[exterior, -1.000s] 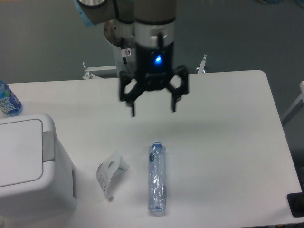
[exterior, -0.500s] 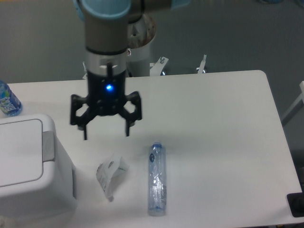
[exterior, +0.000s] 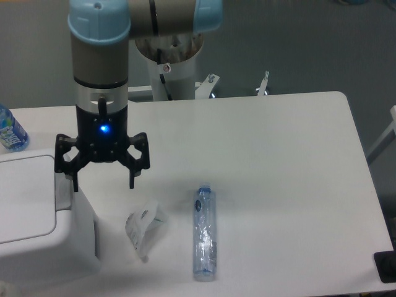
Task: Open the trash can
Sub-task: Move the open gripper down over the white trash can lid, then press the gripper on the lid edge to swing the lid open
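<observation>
The gripper (exterior: 103, 184) hung with fingers spread wide and empty over the right edge of the trash can (exterior: 37, 216), which stood lid-closed at the table's (exterior: 278, 185) front-left corner.

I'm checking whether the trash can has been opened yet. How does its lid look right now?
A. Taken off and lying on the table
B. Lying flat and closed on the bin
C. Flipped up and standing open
B: the flat white lid of the trash can lies level on the bin, with the open gripper hanging by its grey push tab.
</observation>
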Controlling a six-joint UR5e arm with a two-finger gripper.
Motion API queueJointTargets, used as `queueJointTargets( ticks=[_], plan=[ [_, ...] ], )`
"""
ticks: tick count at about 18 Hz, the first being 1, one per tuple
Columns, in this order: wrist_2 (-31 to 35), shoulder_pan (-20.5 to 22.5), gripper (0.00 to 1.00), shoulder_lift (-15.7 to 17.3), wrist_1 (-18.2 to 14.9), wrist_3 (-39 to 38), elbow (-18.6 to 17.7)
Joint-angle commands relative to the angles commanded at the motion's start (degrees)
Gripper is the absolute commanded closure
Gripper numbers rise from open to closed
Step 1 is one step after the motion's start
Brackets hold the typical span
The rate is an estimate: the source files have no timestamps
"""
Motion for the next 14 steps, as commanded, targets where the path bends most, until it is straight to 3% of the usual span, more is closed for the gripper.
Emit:
queueJointTargets(
  ticks=[14],
  plan=[
    [0.35,-0.44,0.0,-0.61,0.09,0.26,-0.18]
  ],
)
